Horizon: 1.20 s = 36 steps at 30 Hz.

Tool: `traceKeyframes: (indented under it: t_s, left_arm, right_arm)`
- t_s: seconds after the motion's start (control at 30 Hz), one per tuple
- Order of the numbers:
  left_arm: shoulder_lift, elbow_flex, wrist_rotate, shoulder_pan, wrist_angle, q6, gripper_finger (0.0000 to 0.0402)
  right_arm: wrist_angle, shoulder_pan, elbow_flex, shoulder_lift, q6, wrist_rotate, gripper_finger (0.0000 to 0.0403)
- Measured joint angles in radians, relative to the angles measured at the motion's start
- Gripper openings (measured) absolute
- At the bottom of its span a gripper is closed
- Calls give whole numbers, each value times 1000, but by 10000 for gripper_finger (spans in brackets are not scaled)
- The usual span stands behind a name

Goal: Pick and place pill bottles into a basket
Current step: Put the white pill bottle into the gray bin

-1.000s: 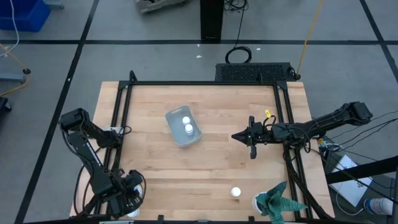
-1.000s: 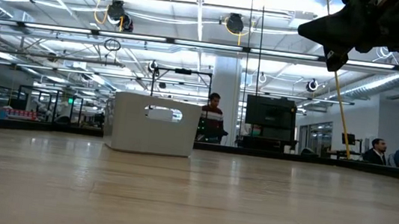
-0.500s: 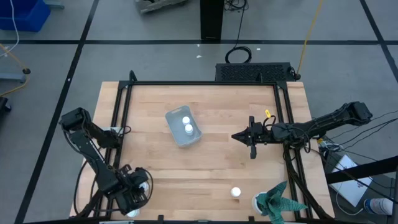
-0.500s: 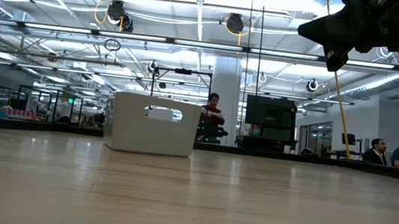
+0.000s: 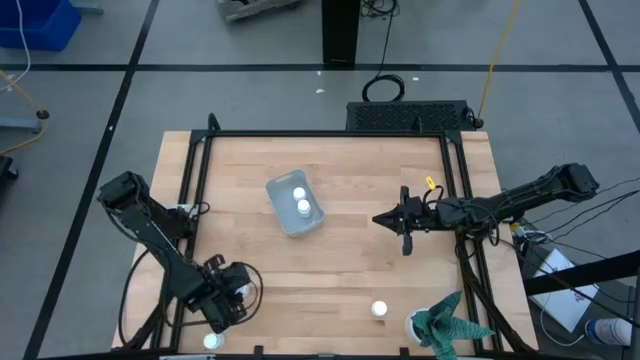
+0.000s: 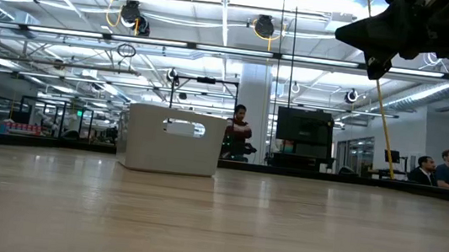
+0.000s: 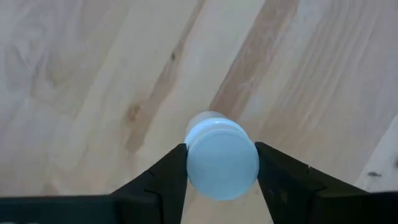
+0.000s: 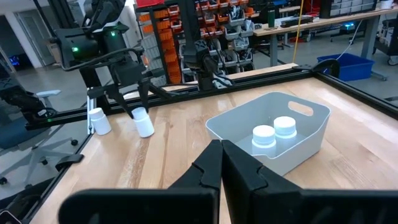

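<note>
My left gripper (image 5: 228,300) is at the table's near left, shut on a small white pill bottle (image 7: 222,162); it also shows in the right wrist view (image 8: 142,122). A second bottle (image 8: 99,121) stands on its base beside it, at the near-left corner (image 5: 208,342). The pale basket (image 5: 295,204) sits mid-table with two bottles (image 8: 263,134) (image 8: 285,126) upright in it. Another bottle (image 5: 379,310) stands near the front edge. My right gripper (image 5: 395,220) hovers shut and empty right of the basket. My left gripper pinches the bottle at its cap end (image 7: 186,163) between its two fingers (image 7: 165,177), one on each side. The fingers come from above, pointing down. The bottle hangs below them, slightly tilted (image 8: 143,129), and seems clear of the table.
A teal-and-white cloth-like thing (image 5: 448,325) lies at the near right corner with a white object (image 5: 415,322) beside it. A black frame (image 5: 195,200) runs along the table's sides. Bare wood lies between the left gripper and the basket.
My left gripper has gone from the near-left corner toward the table's right and far side, carrying the bottle. The second bottle has stayed at the corner.
</note>
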Motion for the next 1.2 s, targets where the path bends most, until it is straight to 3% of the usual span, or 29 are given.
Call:
traceKeyframes:
  t_s: [0.3, 0.53, 0.7, 1.03, 1.2]
  left_arm:
    - [0, 0, 7, 60, -4, 124, 164]
    - [-3, 0, -2, 111, -5, 220, 184]
    - [-20, 0, 6, 158, -7, 300, 164]
    - [-204, 0, -57, 257, -5, 438, 187]
    - [-309, 0, -126, 326, 3, 521, 167]
  right_arm:
    - [0, -7, 0, 0, -2, 0, 0]
    - [0, -19, 0, 10, 0, 0, 0]
    - [1, -19, 0, 15, 0, 0, 0]
    - [1, -19, 0, 17, -1, 0, 0]
    - [0, -19, 0, 17, -3, 0, 0]
